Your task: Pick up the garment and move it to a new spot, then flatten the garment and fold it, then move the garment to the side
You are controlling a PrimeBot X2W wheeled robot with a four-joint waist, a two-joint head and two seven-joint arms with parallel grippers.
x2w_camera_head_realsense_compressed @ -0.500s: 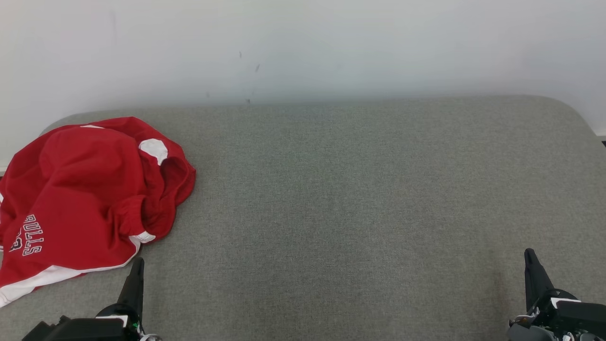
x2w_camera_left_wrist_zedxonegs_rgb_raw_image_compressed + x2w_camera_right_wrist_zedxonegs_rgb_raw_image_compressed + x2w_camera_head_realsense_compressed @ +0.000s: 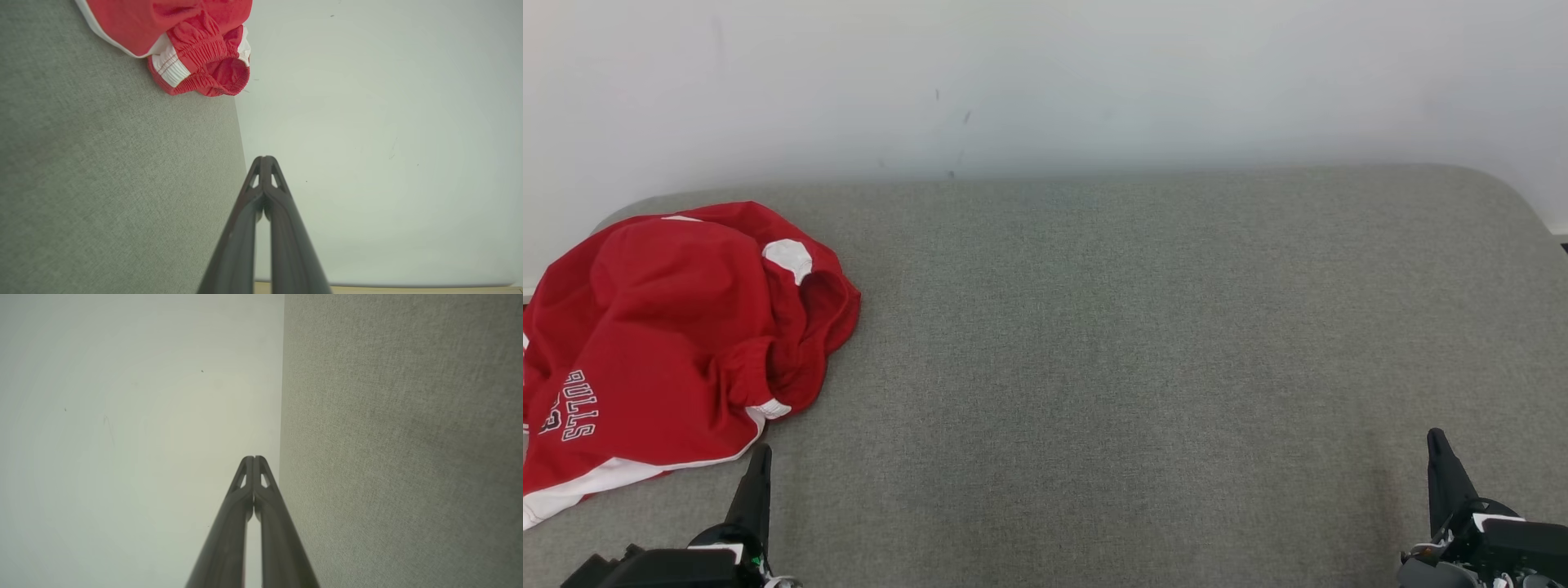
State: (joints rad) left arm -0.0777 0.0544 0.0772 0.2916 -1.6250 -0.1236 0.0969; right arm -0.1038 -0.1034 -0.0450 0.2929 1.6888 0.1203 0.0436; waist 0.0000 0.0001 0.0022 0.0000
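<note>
The garment (image 2: 670, 343) is a red piece with white trim and white lettering, lying crumpled at the left end of the grey cushioned surface (image 2: 1135, 343). Its elastic waistband end (image 2: 196, 61) shows at the top of the left wrist view. My left gripper (image 2: 761, 452) sits at the lower left, just below the garment's white-edged hem, shut with nothing in it; its tips (image 2: 264, 160) press together. At the lower right my right gripper (image 2: 1435, 437) is shut and empty too, far from the garment, fingertips (image 2: 253, 458) closed.
A pale wall (image 2: 1045, 82) runs behind the grey surface, whose back corners are rounded. The surface stretches wide to the right of the garment.
</note>
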